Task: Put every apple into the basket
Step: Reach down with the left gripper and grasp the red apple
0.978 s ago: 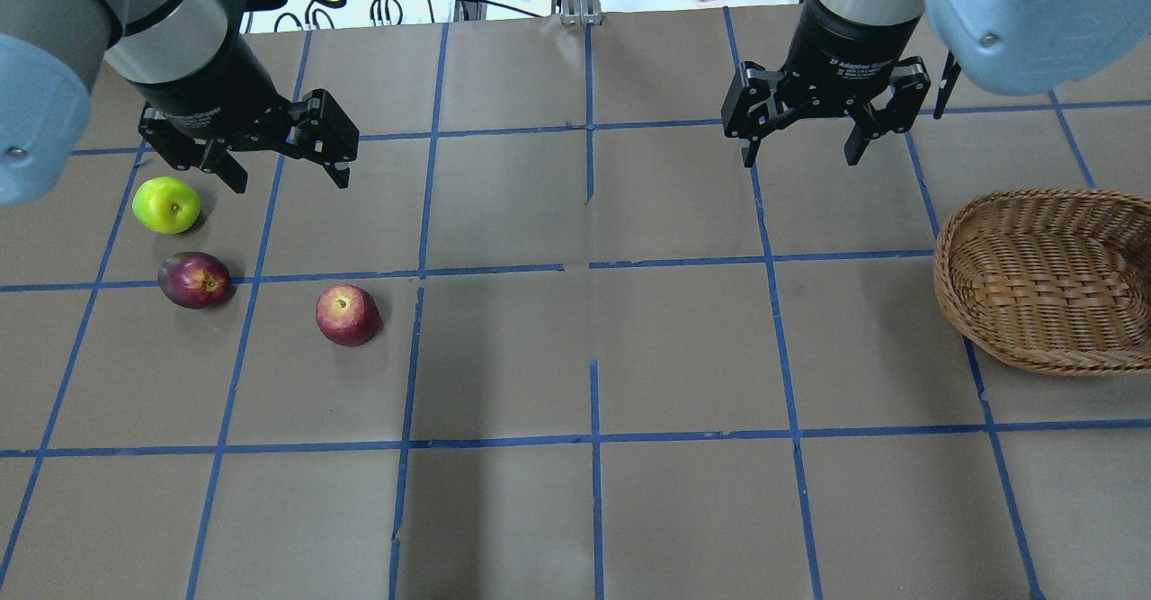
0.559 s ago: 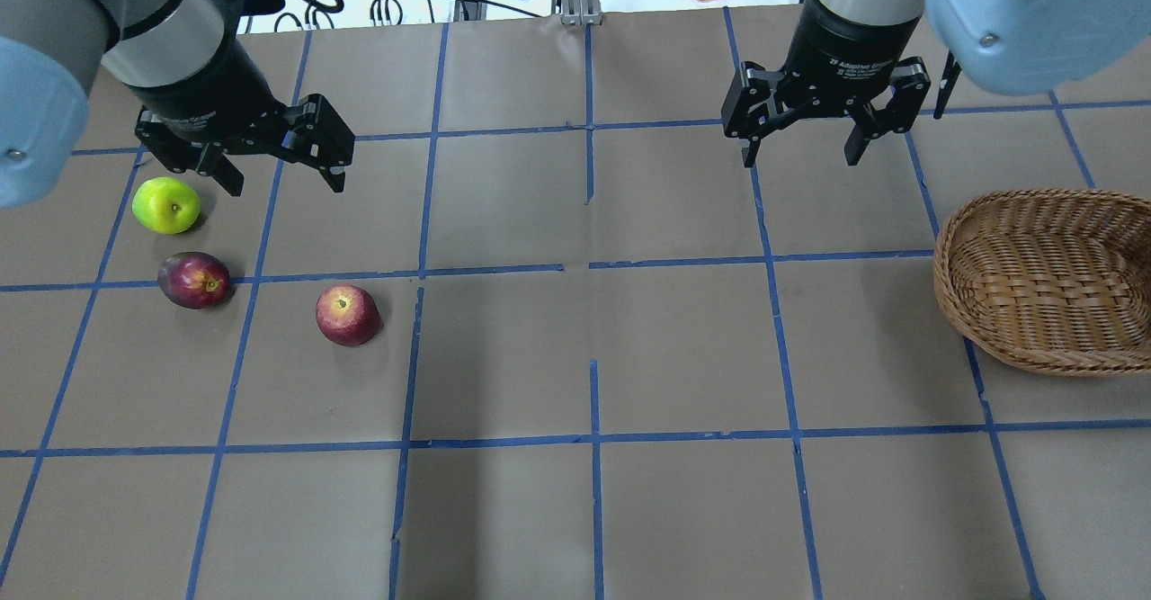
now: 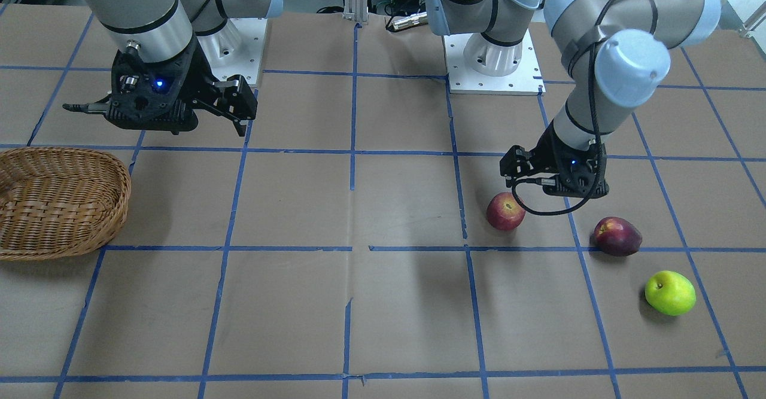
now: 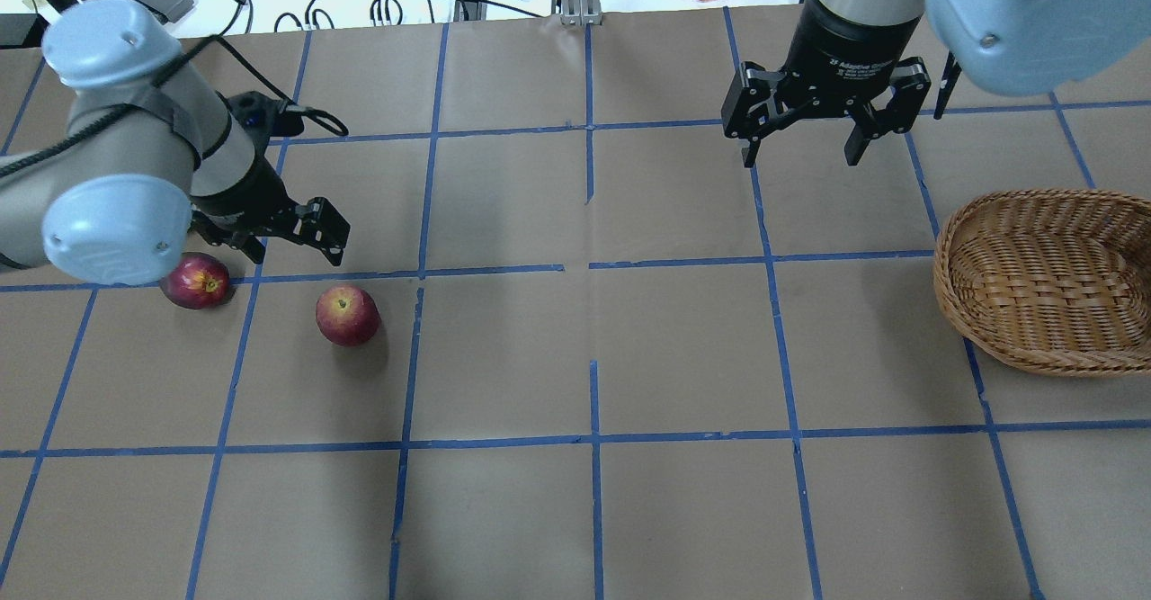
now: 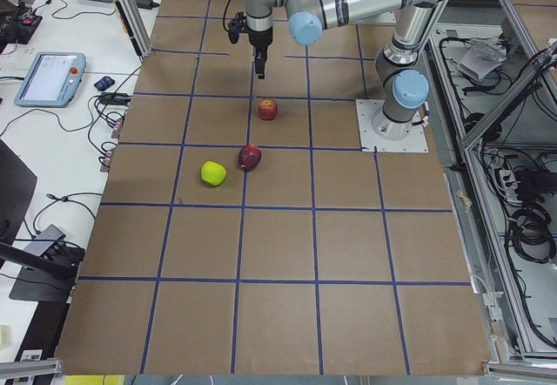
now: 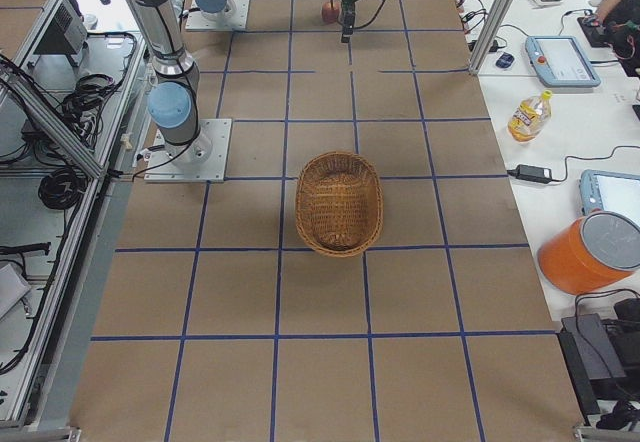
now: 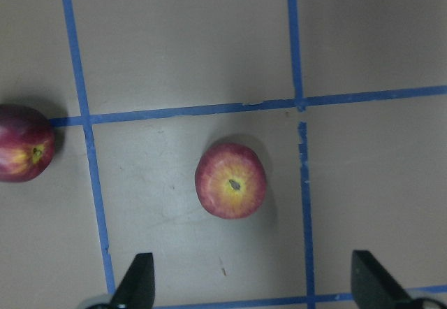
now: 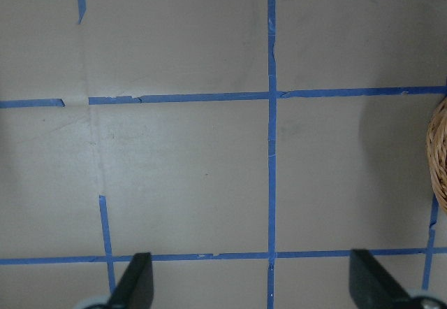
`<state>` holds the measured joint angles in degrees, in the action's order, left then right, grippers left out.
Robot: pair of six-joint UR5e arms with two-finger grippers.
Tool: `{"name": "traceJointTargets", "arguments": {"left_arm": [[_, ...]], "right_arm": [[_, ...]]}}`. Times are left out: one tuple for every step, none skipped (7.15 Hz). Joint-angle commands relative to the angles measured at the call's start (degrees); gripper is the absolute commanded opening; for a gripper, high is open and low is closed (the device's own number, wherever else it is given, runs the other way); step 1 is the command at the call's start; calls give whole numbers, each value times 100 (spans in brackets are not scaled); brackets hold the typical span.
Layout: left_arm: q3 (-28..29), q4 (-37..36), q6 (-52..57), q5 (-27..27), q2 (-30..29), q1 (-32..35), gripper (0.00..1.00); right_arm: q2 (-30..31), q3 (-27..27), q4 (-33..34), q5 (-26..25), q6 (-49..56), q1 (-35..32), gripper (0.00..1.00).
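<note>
Reaching for apple 1 of 3: left gripper (image 7: 253,288), jaws wide, hangs beside the red apple (image 7: 230,180), seemingly above it. Next: centre, descend, close. The right gripper (image 4: 798,157), wide and holding nothing, waits near the basket (image 4: 1043,353).

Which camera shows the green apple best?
The front-facing view: the green apple shows whole, close and unblocked. The left side view shows it smaller. Overhead, the left arm covers it, and the other views miss it.
</note>
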<state>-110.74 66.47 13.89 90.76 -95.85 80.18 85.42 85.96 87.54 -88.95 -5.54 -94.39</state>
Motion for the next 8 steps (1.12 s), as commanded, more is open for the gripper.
{"name": "traceJointTargets", "arguments": {"left_arm": [[-360, -790, 43, -14, -424, -37, 100], [-500, -1098, 183, -6, -591, -37, 100], [-588, -1275, 193, -6, -714, -37, 100], [-676, -1286, 193, -23, -794, -46, 100], [-677, -1286, 184, -93, -856, -46, 100], [-694, -1286, 193, -94, -865, -46, 100], [-782, -1294, 176, -94, -926, -46, 100], [-774, -1303, 193, -85, -953, -55, 100]], "right_arm": [[1, 0, 0, 0, 0, 0, 100], [1, 0, 0, 0, 0, 0, 100], [1, 0, 0, 0, 0, 0, 100], [1, 0, 0, 0, 0, 0, 100], [1, 0, 0, 0, 0, 0, 100], [1, 0, 0, 0, 0, 0, 100], [1, 0, 0, 0, 0, 0, 100], [1, 0, 0, 0, 0, 0, 100]]}}
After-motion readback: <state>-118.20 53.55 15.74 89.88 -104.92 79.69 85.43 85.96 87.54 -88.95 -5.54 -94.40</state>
